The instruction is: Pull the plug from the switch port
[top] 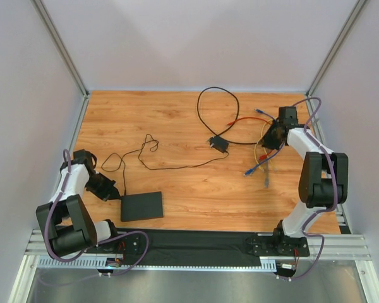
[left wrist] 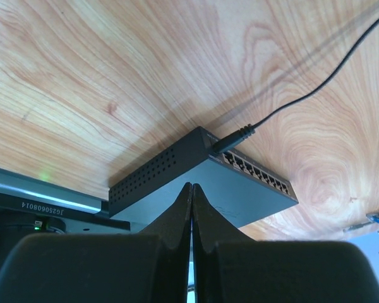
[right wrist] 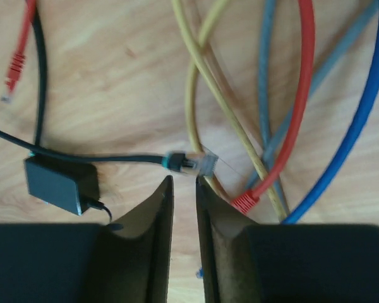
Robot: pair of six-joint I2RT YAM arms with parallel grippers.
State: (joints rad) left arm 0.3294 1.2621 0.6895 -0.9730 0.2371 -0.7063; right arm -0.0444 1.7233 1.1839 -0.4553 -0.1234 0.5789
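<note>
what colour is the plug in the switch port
Black; the plug shows best in left wrist view.

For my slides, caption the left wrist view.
Shut left pincer above the black switch port, a black plug seated beside its row of sockets.

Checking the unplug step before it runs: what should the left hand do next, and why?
Probably open the left hand: its fingers are pressed together, pointing at the switch port, while the black plug sits in the end socket, ungripped. It needs a gap before it can close around that plug.
</note>
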